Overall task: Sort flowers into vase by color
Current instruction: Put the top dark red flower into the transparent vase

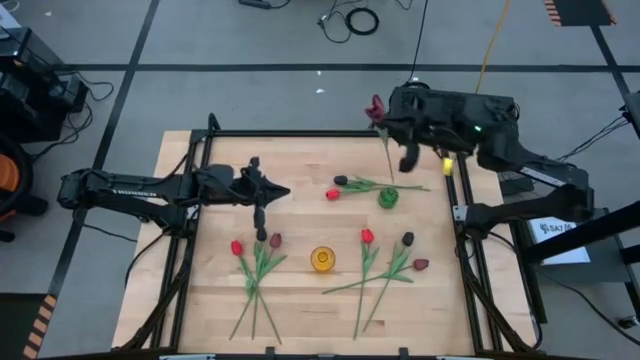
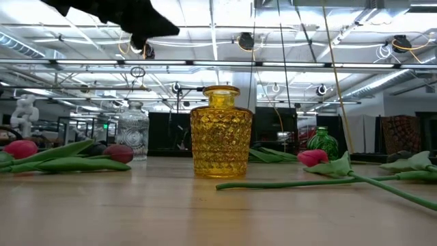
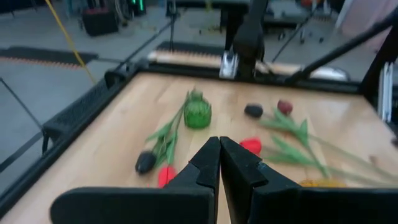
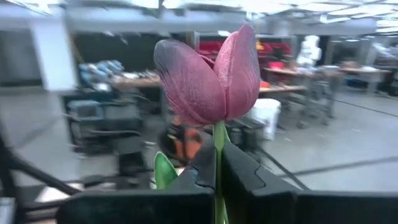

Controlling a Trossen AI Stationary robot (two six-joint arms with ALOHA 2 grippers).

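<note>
My right gripper (image 1: 384,122) is raised over the table's far edge and is shut on a maroon tulip (image 4: 208,74), whose head (image 1: 376,107) stands above the fingers. My left gripper (image 3: 219,148) is shut and holds nothing. It hovers left of the middle (image 1: 261,222), above a red tulip (image 1: 237,247) and a maroon tulip (image 1: 275,241). Other tulips lie flat on the table: a red (image 1: 333,194) and a near-black one (image 1: 340,181) by the green vase (image 1: 388,197), and three at the right (image 1: 367,236). The yellow vase (image 1: 321,259) stands near the middle. My right gripper pinches the maroon tulip's stem (image 4: 218,146) between its two fingers, just below the head. The head stands upright above the fingers. The rest of the stem (image 1: 388,155) trails below the gripper toward the table; whether its lower end touches the wood I cannot tell.
A clear glass vase (image 2: 133,130) stands behind the tulips in the low view. A black metal frame (image 1: 300,135) borders the wooden table. Bare wood lies along the near edge (image 1: 310,320).
</note>
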